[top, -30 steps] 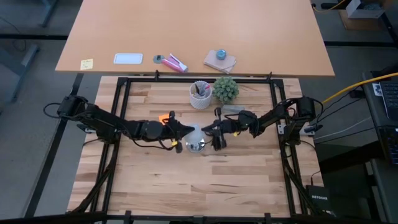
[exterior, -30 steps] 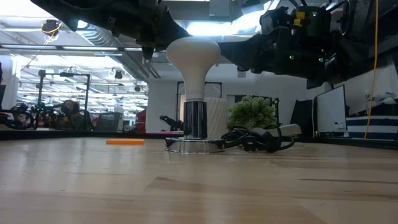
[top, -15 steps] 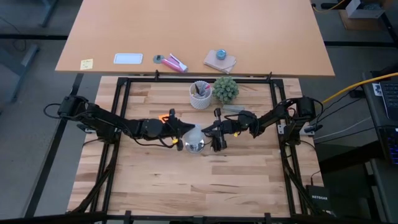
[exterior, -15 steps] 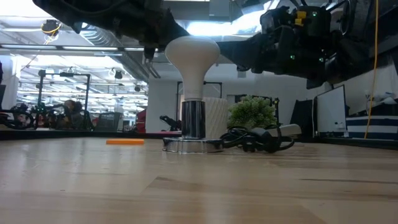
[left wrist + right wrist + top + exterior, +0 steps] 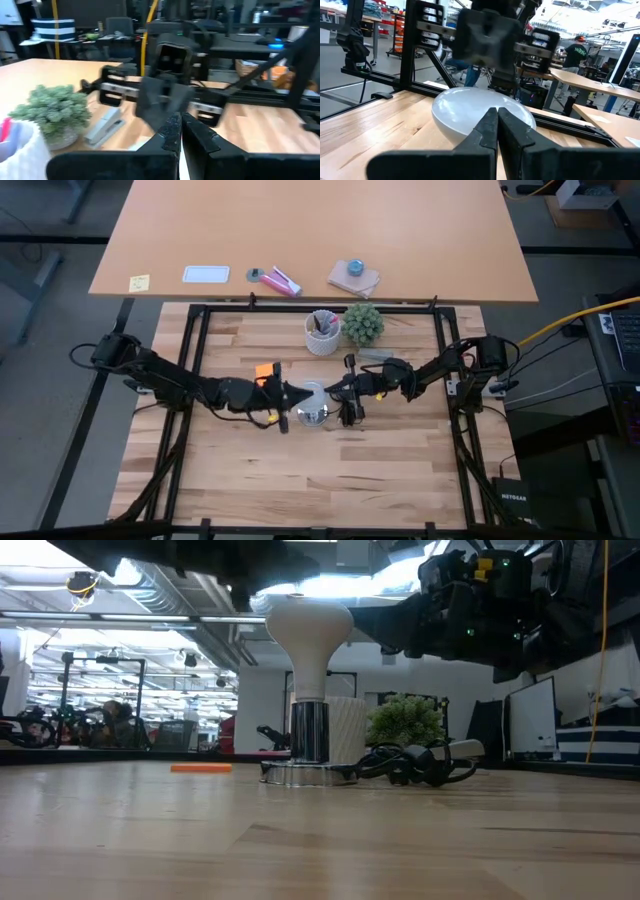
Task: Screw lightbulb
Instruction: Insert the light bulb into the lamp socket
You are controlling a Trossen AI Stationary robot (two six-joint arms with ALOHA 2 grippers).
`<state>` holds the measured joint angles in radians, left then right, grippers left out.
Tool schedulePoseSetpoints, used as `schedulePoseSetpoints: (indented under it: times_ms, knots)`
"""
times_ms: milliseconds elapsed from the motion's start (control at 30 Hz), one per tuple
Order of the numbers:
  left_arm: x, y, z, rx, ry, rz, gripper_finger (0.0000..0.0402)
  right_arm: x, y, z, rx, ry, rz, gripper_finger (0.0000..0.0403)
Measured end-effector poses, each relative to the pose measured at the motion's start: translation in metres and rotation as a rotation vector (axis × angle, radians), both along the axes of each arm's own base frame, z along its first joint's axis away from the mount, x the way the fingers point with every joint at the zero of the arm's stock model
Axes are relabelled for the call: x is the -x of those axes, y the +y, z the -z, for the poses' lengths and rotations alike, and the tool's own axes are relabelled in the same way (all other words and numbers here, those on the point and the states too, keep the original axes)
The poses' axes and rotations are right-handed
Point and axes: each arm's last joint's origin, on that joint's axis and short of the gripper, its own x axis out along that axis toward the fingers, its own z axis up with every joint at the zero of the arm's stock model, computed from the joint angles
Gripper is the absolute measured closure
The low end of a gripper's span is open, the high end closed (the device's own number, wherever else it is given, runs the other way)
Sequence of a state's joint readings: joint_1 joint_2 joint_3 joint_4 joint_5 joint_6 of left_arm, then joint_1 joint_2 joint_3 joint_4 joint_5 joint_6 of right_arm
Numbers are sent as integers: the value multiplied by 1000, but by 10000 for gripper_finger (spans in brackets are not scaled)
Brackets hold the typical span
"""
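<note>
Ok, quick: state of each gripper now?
Left gripper: shut, empty, just left of the lightbulb.
Right gripper: shut, empty, just right of it.

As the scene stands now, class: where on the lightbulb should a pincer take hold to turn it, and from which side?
Probably the wide frosted dome of the lightbulb, from straight above. It stands upright in the shiny socket, so the dome is the one part fully exposed; the neck tapers and would likely slip. The left pincer and right pincer flank it, so side approaches look crowded.
</note>
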<state>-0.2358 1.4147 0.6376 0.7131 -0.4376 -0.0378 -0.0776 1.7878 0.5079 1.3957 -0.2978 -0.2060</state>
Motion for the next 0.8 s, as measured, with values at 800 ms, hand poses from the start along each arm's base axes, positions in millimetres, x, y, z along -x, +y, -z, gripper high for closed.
schedulePoseSetpoints:
  times_ms: [800]
  knots:
    - [16,-36,21,142,182,-11,396,0,0,0,0,1,2,391]
